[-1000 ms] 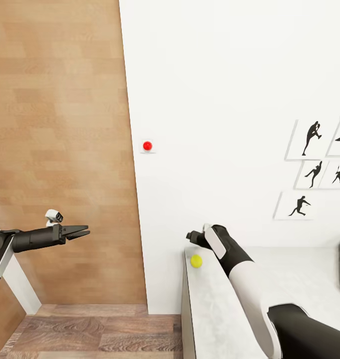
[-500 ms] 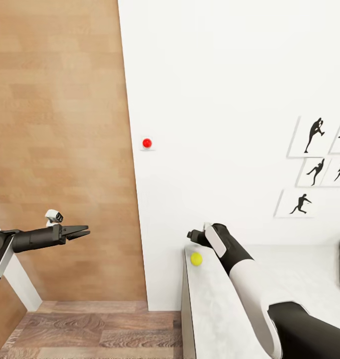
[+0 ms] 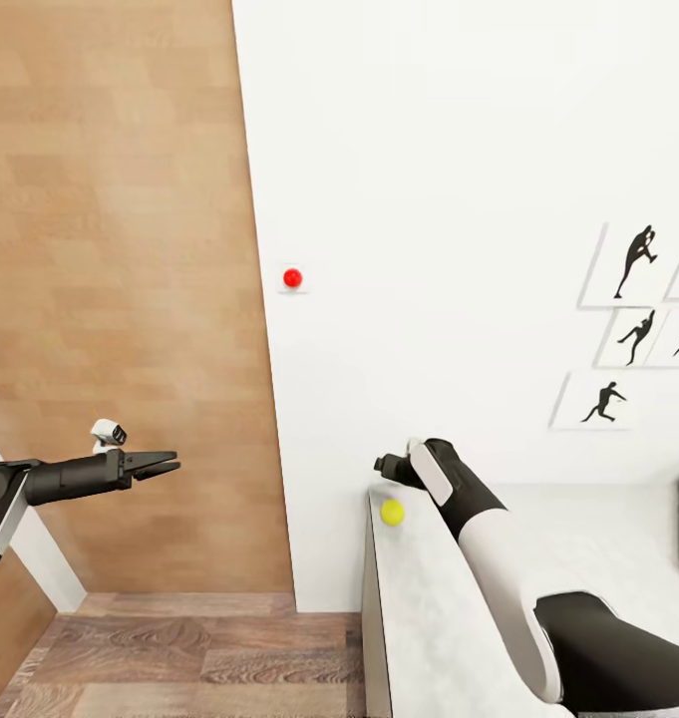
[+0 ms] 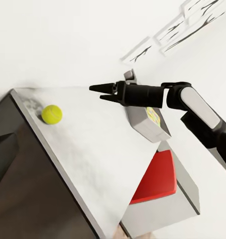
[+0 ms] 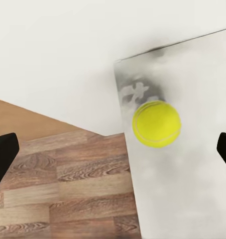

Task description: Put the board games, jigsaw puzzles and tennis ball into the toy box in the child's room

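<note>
- Tennis ball [image 3: 392,512], yellow-green, sits on the pale speckled table [image 3: 429,638] near the table's far corner, close to the white wall [image 3: 429,150].
- In the right wrist view the tennis ball [image 5: 156,123] lies between the two dark fingertips [image 5: 3,154] seen at the picture's edges; the fingertips stand wide apart and neither touches it.
- Right claw [image 3: 387,466] hangs just above and beyond the ball in the head view, over the table's far corner, holding nothing.
- In the left wrist view the right claw [image 4: 102,92] points past the ball [image 4: 52,114], its fingers there looking close together at the tips, so from that angle I cannot tell the gap; going by the wrist camera, the claw is open.
- Left claw [image 3: 160,464] hovers off the table, over the wood-plank floor [image 3: 179,658] in front of a wood-panelled wall [image 3: 110,249]; its two thin fingers are slightly parted at the tips and empty.
- Toy box [image 4: 148,124], light grey, shows in the left wrist view farther along the table behind the right arm, with something colourful inside that is too small to name.
- A red-seated chair [image 4: 158,179] stands beside the table in that same view.
- Black baseball-player silhouette pictures [image 3: 633,329] hang on the white wall, and a red button [image 3: 292,278] sits on the wall near its edge.
</note>
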Controlling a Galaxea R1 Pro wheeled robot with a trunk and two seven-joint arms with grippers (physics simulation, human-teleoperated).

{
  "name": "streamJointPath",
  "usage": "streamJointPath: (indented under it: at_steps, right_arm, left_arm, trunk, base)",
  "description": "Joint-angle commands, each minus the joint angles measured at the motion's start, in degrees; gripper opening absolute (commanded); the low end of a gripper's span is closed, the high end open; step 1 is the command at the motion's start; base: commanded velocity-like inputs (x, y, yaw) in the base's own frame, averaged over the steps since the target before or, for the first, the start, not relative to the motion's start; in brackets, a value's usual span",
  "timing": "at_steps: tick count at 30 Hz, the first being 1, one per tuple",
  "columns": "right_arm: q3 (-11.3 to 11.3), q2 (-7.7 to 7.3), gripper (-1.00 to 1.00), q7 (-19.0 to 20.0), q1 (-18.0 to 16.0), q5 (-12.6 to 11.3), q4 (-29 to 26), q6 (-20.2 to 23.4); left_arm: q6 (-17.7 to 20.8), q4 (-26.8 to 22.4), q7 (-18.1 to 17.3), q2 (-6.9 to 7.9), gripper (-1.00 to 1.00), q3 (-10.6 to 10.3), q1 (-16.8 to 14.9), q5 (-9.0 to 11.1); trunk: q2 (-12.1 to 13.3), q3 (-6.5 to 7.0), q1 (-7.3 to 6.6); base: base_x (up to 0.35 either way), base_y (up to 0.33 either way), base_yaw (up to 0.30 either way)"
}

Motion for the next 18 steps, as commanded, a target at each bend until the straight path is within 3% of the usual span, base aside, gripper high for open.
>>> streamJointPath:
  at_steps: [1, 18]
  right_arm:
    - [0.27, -0.03, 1.0, -0.59, -0.15, -0.59, -0.07, 0.33]
    - [0.27, -0.06, 1.0, -0.92, -1.91, -0.55, 1.8, 1.44]
  left_arm:
    - [0.61, -0.01, -0.22, 0.02, 1.0, -0.02, -0.05, -0.02]
    - [0.61, -0.01, -0.22, -0.03, 1.0, -0.29, -0.05, 0.02]
  trunk:
    - [-0.14, -0.24, 0.04]
    - [-0.14, -1.85, 0.04]
  base:
    - [0.0, 0.0, 0.0]
    - [0.0, 0.0, 0.0]
